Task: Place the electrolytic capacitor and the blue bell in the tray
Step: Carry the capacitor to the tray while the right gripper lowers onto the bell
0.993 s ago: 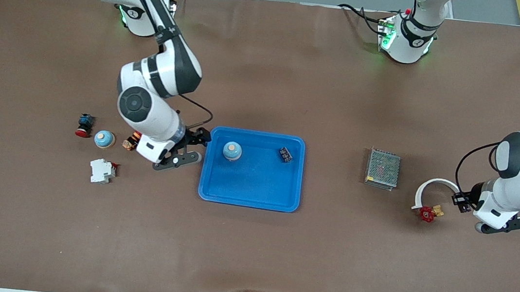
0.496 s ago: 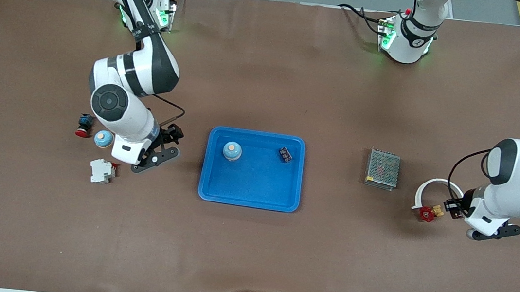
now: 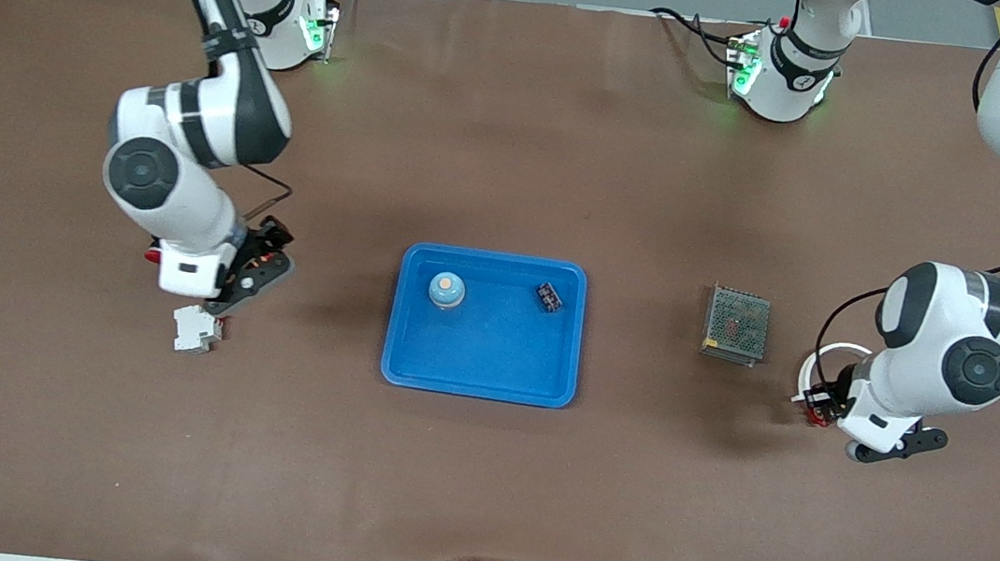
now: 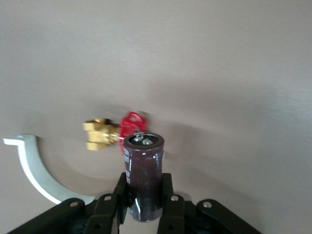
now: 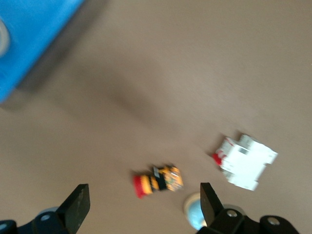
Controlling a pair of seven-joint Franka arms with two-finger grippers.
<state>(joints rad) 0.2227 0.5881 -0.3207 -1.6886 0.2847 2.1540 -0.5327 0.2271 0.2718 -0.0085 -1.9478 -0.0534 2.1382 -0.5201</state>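
Brown table (image 3: 477,485). On it: blue tray (image 3: 478,382) mid-table; grey mesh box (image 3: 736,323) toward left arm's end, white curved piece (image 4: 34,168) and brass valve (image 4: 114,134) close together past it; white breaker (image 3: 196,328), small orange-red part (image 5: 158,180) toward right arm's end.

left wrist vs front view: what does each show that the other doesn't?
Only the left wrist view: the dark capacitor clamped in the left gripper, and the brass valve with its red handwheel plain to see.

Only the front view: the blue tray holding a blue bell and a small dark part, the grey mesh box, the white breaker and the open right gripper near it.

Both: the white curved piece and the brown table.
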